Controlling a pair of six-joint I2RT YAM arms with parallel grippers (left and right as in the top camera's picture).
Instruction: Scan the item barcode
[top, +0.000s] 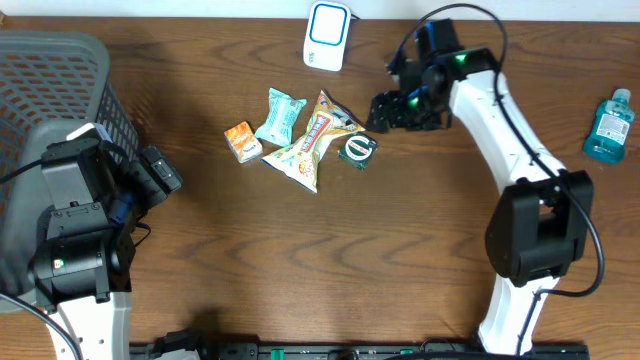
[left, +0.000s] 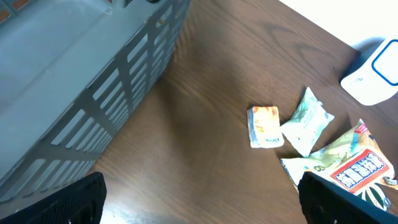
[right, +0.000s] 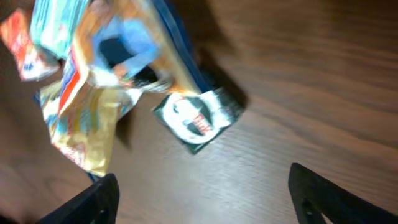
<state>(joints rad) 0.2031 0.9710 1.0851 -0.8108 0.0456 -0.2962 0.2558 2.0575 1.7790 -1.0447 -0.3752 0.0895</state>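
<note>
Several small items lie mid-table: an orange packet, a teal packet, a yellow snack bag and a green-and-white square sachet. The white-and-blue barcode scanner stands at the far edge. My right gripper hangs just right of the sachet, open and holding nothing. In the right wrist view, which is blurred, the sachet and the snack bag lie ahead of the right gripper. My left gripper is open near the basket, and the left wrist view shows bare wood between its fingers.
A grey mesh basket fills the left side, close to my left arm. A blue bottle lies at the far right. In the left wrist view the basket wall runs along the left, with the scanner at upper right.
</note>
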